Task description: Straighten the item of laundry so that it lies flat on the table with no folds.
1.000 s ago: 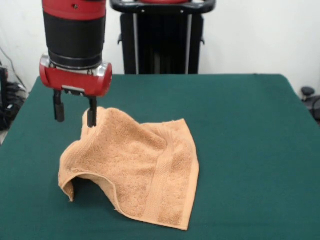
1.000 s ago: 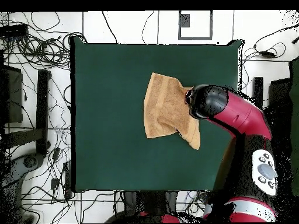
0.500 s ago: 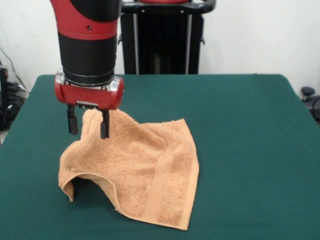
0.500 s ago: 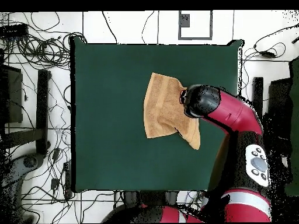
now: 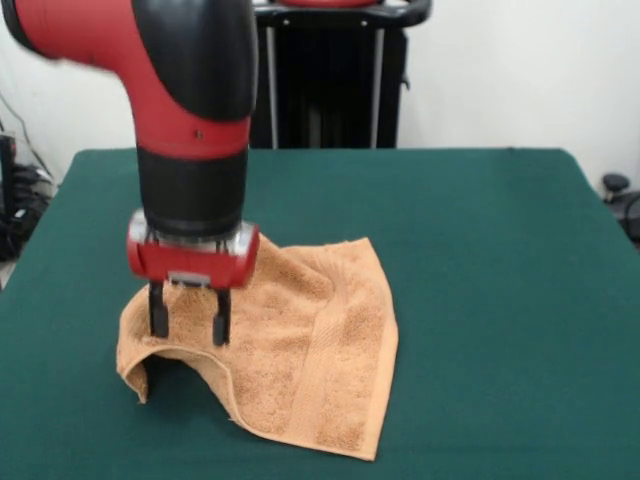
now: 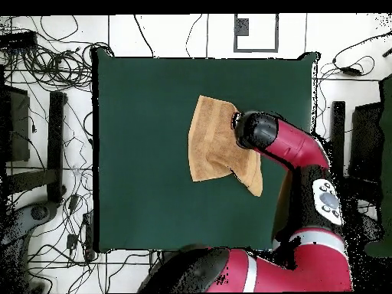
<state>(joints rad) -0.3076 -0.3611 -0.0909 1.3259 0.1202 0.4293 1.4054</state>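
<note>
Front view: the orange-tan towel (image 5: pixel 290 350) lies on the green table (image 5: pixel 480 300), toward the picture's left of centre and near the front edge. It is not flat — the left part is humped up, with its lower-left edge lifted off the felt so that a dark hollow shows beneath it. The right part lies down on the table, and one ribbed band runs along it from the upper middle toward the lower right corner. The red and black arm comes down from the top left, and the gripper (image 5: pixel 188 318) sits over the raised left part of the towel. Its two dark fingers (image 5: pixel 221 322) stand apart with a clear gap between them, tips pointing down in front of the cloth; I cannot tell from this view whether the tips touch the terry. Nothing is clamped between them. Overhead view: the towel (image 6: pixel 214 142) sits right of the table's (image 6: pixel 145 153) centre, and the arm's round head covers its right edge, hiding the gripper — the arm reaches in from the lower right, while the robot's base stands at the bottom middle.
</note>
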